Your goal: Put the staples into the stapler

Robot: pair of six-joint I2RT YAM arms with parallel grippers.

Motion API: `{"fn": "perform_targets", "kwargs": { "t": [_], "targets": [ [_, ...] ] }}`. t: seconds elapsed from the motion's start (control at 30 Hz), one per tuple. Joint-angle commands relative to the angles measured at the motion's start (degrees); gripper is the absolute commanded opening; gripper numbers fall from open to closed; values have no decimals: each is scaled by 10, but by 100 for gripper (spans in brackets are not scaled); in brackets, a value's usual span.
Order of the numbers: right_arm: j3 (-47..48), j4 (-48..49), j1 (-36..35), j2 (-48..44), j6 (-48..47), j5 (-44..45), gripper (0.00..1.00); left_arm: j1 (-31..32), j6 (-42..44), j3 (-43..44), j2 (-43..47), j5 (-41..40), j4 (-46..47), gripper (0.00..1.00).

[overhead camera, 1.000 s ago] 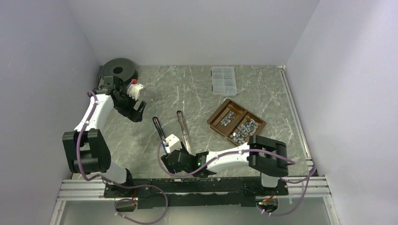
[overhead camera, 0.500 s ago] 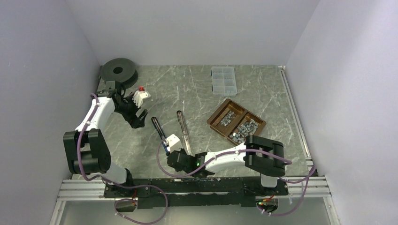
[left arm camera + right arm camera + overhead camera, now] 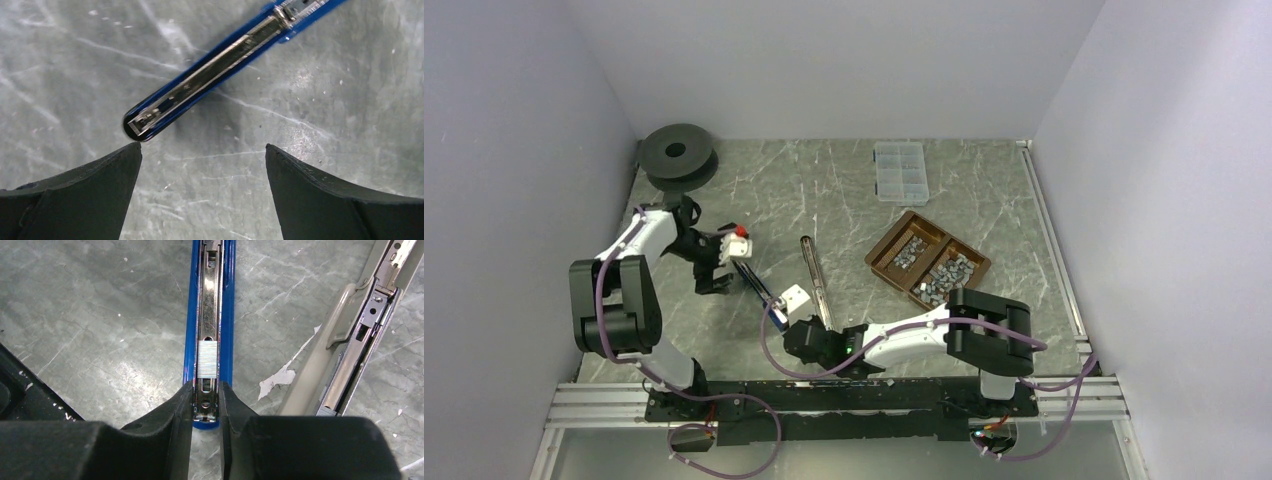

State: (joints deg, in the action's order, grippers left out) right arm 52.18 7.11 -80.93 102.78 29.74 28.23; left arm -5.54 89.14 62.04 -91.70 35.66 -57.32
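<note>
Blue stapler, open and flat, short silver staple strip in its channel; loose staples heaped well apart.

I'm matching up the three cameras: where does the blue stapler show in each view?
Top external: blue stapler lies left of centre, just left of the beige stapler.
Left wrist: blue stapler runs diagonally from top right to centre-left.
Right wrist: blue stapler stands vertical at centre, beige stapler at right.
Shared landmark: the grey marbled tabletop.
</note>
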Motion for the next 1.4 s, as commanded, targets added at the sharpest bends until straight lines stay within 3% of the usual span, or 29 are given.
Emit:
{"fn": "perform_targets", "kwargs": {
  "t": [0.0,0.23,0.43,0.57,0.8,1.13,1.23,1.37],
  "targets": [
    [-13,9,-5,-14,2,-14,11,14,137,-45,9,-13,55,99],
    [-18,19,-4,-17,3,-8,9,45,164,-43,-25,-45,122,97],
    [-22,18,-5,-17,8,-3,8,65,133,-28,-33,-59,155,97],
    [-31,19,-4,-25,12,2,7,66,113,12,-28,-50,93,95],
    [-38,28,-4,-21,14,7,6,68,146,12,-31,-64,67,98],
    [-43,46,-4,-14,21,15,4,101,173,-7,-77,-153,124,96],
    [-45,52,-4,-14,20,23,4,112,174,5,-91,-165,118,88],
    [-46,64,-4,-14,21,31,3,120,173,21,-98,-179,99,60]
  ]
}}
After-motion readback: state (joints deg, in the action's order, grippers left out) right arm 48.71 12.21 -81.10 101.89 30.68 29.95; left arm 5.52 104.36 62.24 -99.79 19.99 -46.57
